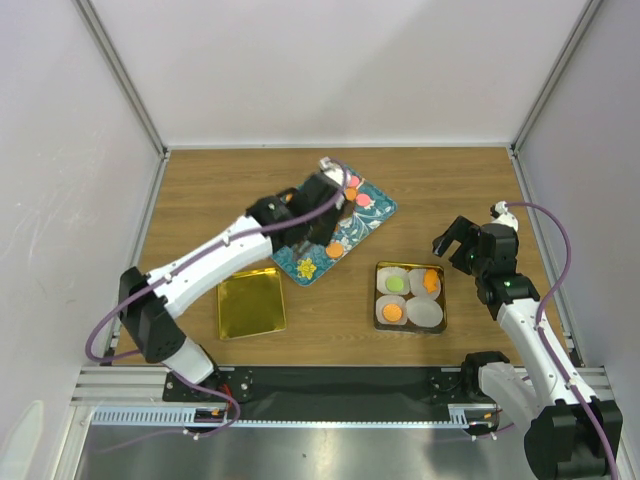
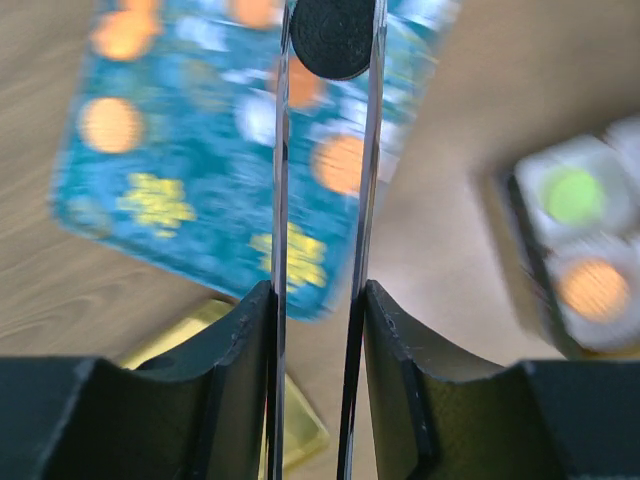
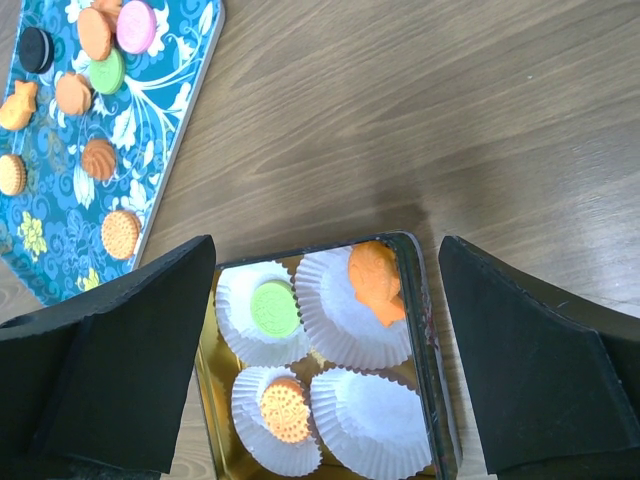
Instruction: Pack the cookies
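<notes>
Left wrist view: the left gripper [image 2: 332, 25] is clamped on a black cookie [image 2: 335, 45], the disc pinched by its rim between the two thin fingers near their tips. Below it lies the teal floral tray [image 2: 190, 150], badly blurred, so the cookie seems to hang clear of the tray, though I cannot be sure of that. Orange cookies [image 2: 110, 123] show as soft blobs on the tray.

From the top external view, the left arm reaches across the counter [image 1: 200, 190] to the tray, and a gold lid [image 1: 250, 305] lies near the tray's near corner, beside the arm.

Right wrist view: the right gripper [image 3: 325, 245] is spread wide and holds nothing, hovering beside a gold tin [image 3: 432, 350]. The tin holds four white paper cups [image 3: 375, 420] in a two-by-two block. One cup holds a green cookie [image 3: 273, 308], one an orange fish-shaped cookie [image 3: 375, 282], one a round orange cookie [image 3: 285, 410], and the fourth has no cookie in it. On the tray, at the upper left of this view, lie more cookies, among them a pink one [image 3: 135, 25] and a second black one [image 3: 36, 48].
</notes>
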Tool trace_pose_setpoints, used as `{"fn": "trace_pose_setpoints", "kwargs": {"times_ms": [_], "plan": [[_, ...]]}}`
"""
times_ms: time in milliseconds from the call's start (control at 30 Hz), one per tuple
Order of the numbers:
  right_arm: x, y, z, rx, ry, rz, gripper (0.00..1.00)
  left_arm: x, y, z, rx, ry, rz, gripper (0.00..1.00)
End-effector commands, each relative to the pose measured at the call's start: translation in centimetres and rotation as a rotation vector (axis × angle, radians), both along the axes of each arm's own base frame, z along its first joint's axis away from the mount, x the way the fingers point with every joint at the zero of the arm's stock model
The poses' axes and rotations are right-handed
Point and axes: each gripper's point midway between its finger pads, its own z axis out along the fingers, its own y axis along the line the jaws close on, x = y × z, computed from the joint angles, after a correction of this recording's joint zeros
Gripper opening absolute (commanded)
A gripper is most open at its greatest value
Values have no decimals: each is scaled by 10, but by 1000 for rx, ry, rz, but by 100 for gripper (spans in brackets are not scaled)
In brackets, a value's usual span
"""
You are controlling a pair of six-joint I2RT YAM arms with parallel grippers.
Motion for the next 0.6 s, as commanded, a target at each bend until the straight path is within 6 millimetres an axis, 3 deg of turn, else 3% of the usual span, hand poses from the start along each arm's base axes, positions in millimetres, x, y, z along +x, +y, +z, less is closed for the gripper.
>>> {"fn": "trace_pose_setpoints", "kwargs": {"times_ms": [0,300,400,567], "plan": [[7,-7,12,-30,-39,-25,100,-46,-37,11,-68,-14,-109,38],[8,-14,9,-40,-25,-55,100,-143,-108,3,-105,20,-340,39],[8,-15,6,-43,-16,-61,100,-166,-126,-10,-83,43,-398,39],[8,-16,7,-43,-19,-64,100,-184,-148,-25,-65,72,-449,40]]}}
